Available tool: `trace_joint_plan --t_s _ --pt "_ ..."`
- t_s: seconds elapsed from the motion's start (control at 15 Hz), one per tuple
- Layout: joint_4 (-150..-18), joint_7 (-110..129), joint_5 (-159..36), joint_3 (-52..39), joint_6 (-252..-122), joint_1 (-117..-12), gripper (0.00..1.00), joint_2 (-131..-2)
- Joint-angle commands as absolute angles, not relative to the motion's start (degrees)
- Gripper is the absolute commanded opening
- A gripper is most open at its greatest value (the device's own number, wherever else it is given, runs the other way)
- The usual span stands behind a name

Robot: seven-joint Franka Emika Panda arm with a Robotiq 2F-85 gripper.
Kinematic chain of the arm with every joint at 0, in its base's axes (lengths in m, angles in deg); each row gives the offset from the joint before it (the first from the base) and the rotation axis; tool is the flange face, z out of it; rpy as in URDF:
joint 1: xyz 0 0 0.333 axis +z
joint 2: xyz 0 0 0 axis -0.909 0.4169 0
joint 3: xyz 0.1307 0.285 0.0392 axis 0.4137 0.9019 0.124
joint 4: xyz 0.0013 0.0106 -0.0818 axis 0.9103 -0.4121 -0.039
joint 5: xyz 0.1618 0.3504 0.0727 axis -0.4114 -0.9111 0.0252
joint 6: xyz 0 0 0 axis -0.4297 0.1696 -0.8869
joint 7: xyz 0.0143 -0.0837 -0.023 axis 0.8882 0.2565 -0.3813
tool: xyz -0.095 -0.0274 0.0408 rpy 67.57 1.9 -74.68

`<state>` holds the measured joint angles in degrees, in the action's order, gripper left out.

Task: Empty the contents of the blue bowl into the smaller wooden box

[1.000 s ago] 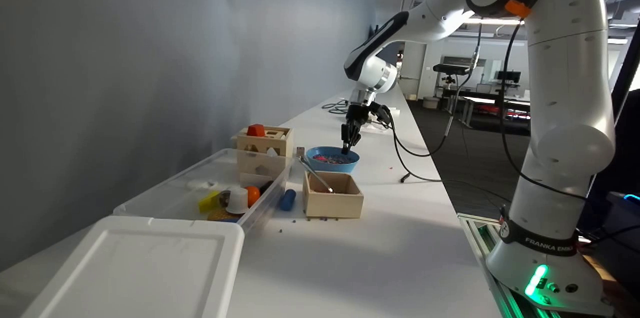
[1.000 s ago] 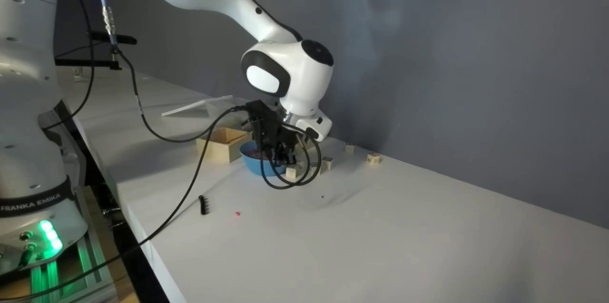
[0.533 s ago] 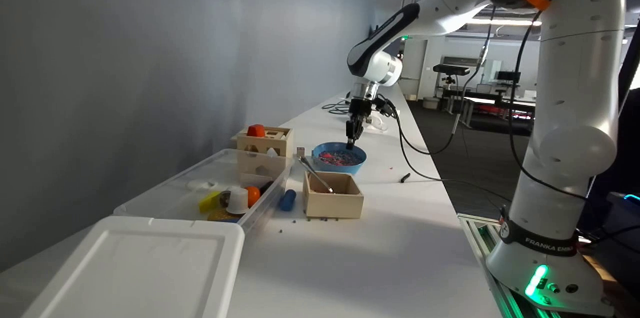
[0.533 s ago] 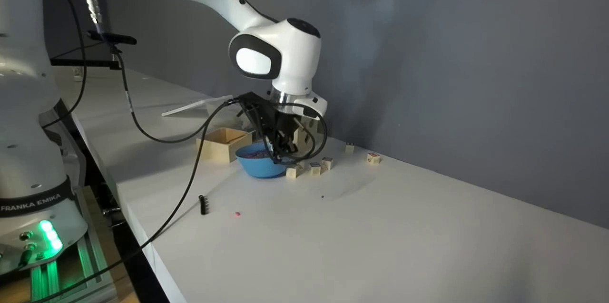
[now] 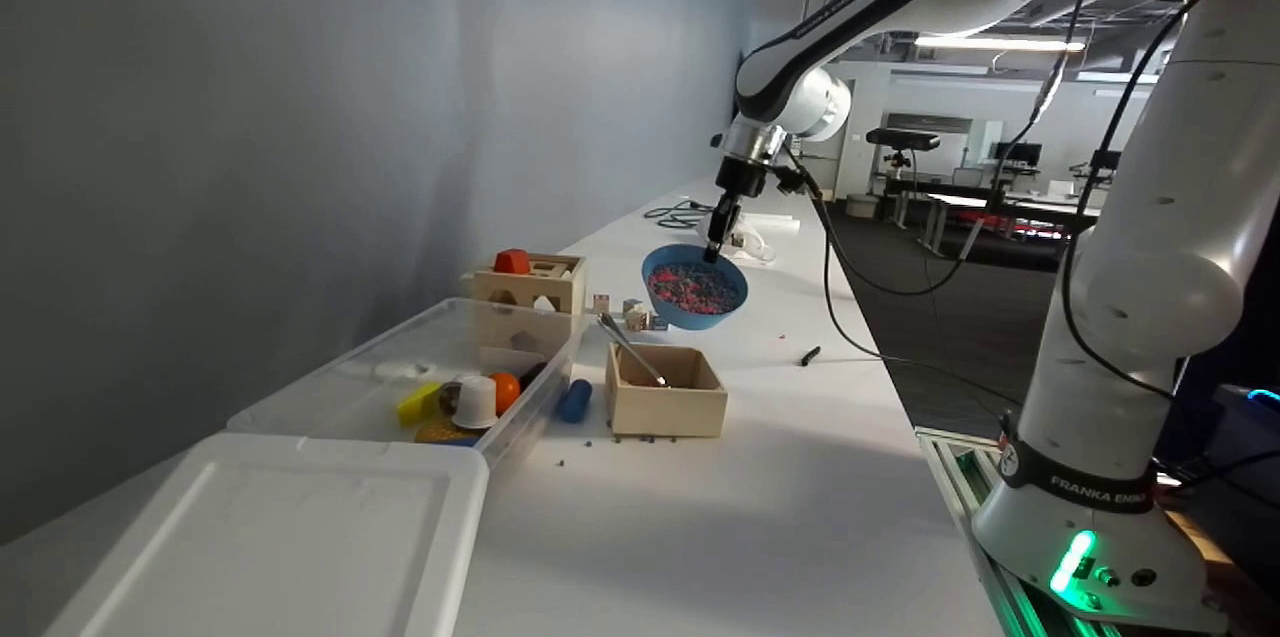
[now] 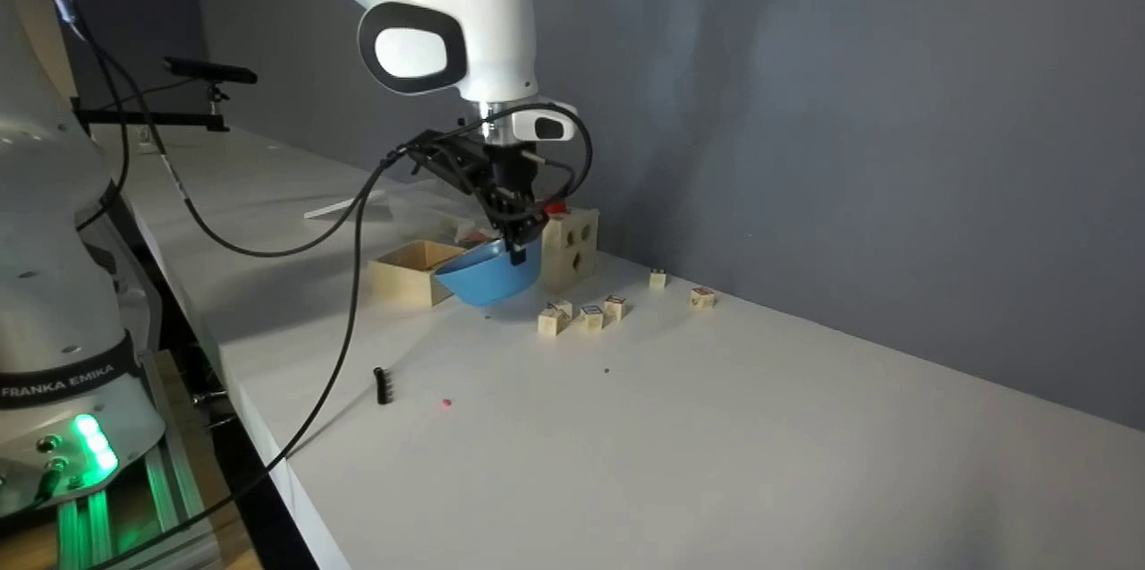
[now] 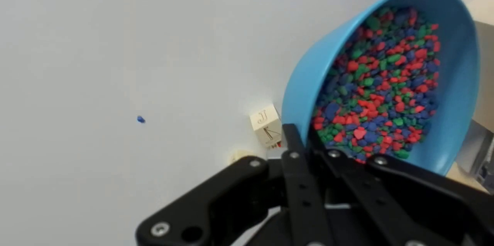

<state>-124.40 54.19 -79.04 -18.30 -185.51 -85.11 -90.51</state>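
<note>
Blue bowl (image 6: 487,277): now higher, tipped toward the smaller wooden box (image 5: 667,413) just beside it; pouring seems near
Gripper (image 7: 305,134): jaws closed on the rim farthest from the box
Contents (image 7: 380,83): in the bowl, short of the box

- Plain grey wall (image 5: 250,167), white table (image 5: 750,527) running along it; both exterior views.
- Dark floor (image 5: 940,347) past the table edge.
- Far end of room: desks (image 5: 1050,203), monitor (image 5: 1018,154), pale bin (image 5: 860,205) on the floor.
- Long ceiling light (image 5: 1000,43), on.
</note>
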Motion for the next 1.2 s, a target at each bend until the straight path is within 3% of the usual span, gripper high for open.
trace_joint_plan --t_s 0.0,0.73,0.8,1.07,1.13 --pt "-125.7 52.7 -77.7 -19.3 -183.4 -82.7 0.01 -98.1" --pt "-120.9 28.5 -67.7 -14.2 -175.1 -78.2 0.01 -98.0" --pt "-122.7 32.7 -68.7 -15.7 -178.1 -78.0 0.05 -96.6" --pt "-122.6 29.7 -68.5 -14.8 -177.3 -77.4 0.05 -96.6" --pt "-122.6 29.7 -68.5 -14.9 -177.3 -77.4 0.01 -96.6"
